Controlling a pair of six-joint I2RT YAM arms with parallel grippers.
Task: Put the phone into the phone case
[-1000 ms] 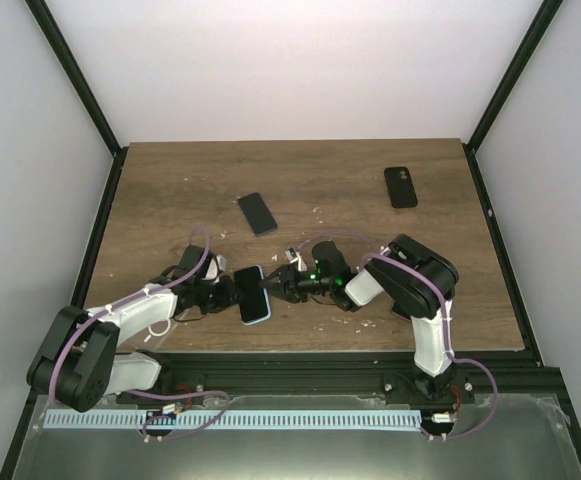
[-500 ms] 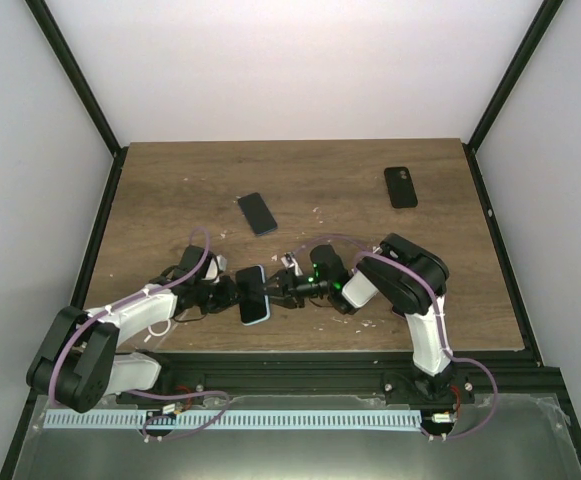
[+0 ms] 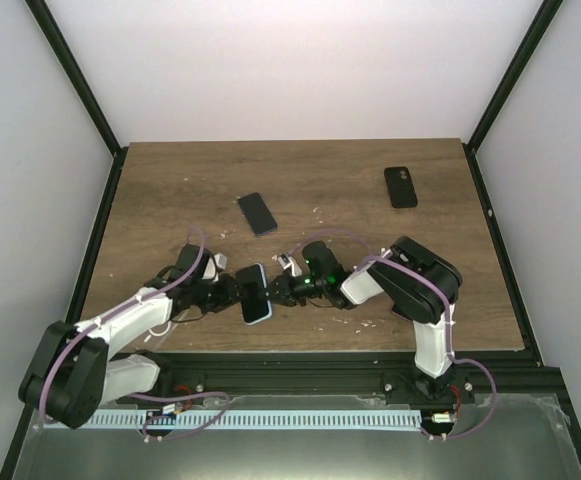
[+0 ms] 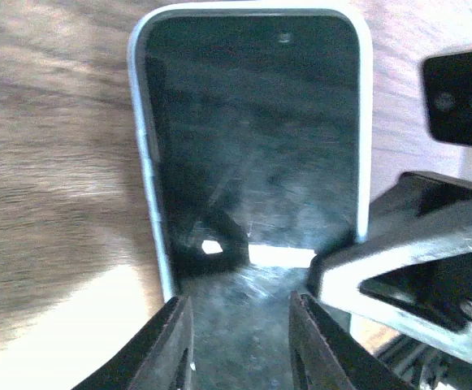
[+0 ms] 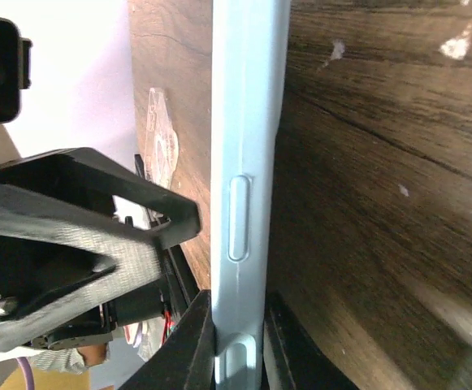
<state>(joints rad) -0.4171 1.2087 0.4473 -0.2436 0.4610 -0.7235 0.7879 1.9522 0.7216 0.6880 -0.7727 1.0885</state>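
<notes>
From above, my left gripper (image 3: 232, 290) and right gripper (image 3: 274, 291) crowd the phone (image 3: 253, 296) near the table's (image 3: 170, 190) near edge, hiding where they touch it. Only my right wrist shows the light-blue case (image 5: 248, 122) edge-on, button visible, with my right fingers (image 5: 188, 357) pinched on it. My left wrist shows the dark screen; my left fingers (image 4: 166, 353) stand slightly apart, but I cannot tell whether they grip it. I also cannot tell whether the phone is fully seated.

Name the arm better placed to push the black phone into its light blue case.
Left, probably: the left gripper faces the black phone screen, while the right gripper clamps the light blue case by its edge.
</notes>
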